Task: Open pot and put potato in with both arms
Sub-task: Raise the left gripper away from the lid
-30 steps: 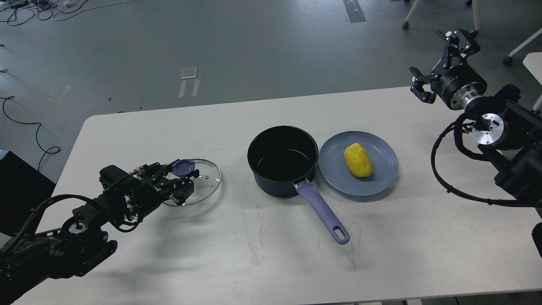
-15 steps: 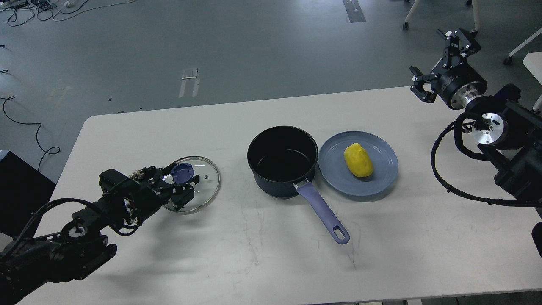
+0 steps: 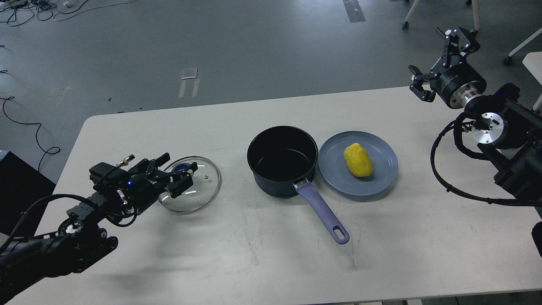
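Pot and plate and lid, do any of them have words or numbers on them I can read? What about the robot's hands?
No text can be read anywhere.
pot: no words or label showing.
plate: plain blue, no print.
lid: clear glass, no writing.
potato: plain yellow.
right hand: tiny pale marks on the wrist ring, too small to read.
left hand: no lettering visible.

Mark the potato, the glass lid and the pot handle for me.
potato [image 3: 358,159], head view, middle of its yellow body
glass lid [image 3: 202,190], head view, bare glass
pot handle [image 3: 324,214], head view, mid-shaft

Grey floor [image 3: 254,46] w/ tape marks [image 3: 189,80], cables [image 3: 25,123] at left, chair legs [image 3: 413,15] top right; white tabletop [image 3: 262,262].
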Controlling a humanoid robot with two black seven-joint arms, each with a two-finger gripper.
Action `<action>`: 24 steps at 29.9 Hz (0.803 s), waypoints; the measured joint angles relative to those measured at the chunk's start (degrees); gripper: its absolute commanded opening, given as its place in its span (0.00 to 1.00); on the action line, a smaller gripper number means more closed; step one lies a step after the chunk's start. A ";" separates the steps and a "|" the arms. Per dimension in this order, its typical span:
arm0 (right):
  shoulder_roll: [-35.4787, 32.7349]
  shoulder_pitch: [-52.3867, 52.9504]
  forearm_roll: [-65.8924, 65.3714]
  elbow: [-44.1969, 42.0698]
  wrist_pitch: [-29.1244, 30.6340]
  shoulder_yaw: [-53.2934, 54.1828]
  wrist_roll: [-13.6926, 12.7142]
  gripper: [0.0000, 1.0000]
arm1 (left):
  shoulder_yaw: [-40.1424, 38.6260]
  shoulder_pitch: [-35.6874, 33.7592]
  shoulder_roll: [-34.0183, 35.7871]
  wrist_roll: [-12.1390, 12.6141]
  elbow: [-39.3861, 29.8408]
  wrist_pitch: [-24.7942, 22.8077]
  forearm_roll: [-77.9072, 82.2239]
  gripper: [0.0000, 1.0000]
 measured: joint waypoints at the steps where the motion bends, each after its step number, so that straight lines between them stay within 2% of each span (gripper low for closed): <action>1: 0.00 0.01 0.00 0.00 0.02 -0.01 -0.02 1.00 | 0.00 -0.65 0.21 0.00 -0.03 0.00 -0.73 0.98; 9: 0.00 0.23 0.00 0.00 -0.12 -0.13 -0.08 1.00 | -0.07 -6.28 3.03 0.00 -0.25 0.00 -6.51 0.98; 15: 0.00 0.22 -0.07 0.21 -0.23 -0.26 -0.08 1.00 | -0.20 -12.58 3.97 0.00 -0.72 -0.22 -20.17 0.98; 18: 0.00 0.23 -0.08 0.31 -0.24 -0.73 -0.08 1.00 | -0.23 -16.76 3.85 0.00 -0.63 -6.00 -30.18 0.98; 22: 0.00 0.75 -0.09 0.33 -0.29 -2.36 -0.08 1.00 | -1.07 -22.71 3.35 0.01 -0.03 -17.51 -43.68 0.98; 24: 0.00 1.30 -0.09 0.37 -0.31 -2.89 -0.07 1.00 | -3.33 -25.38 2.98 2.01 0.13 -23.14 -49.85 0.98</action>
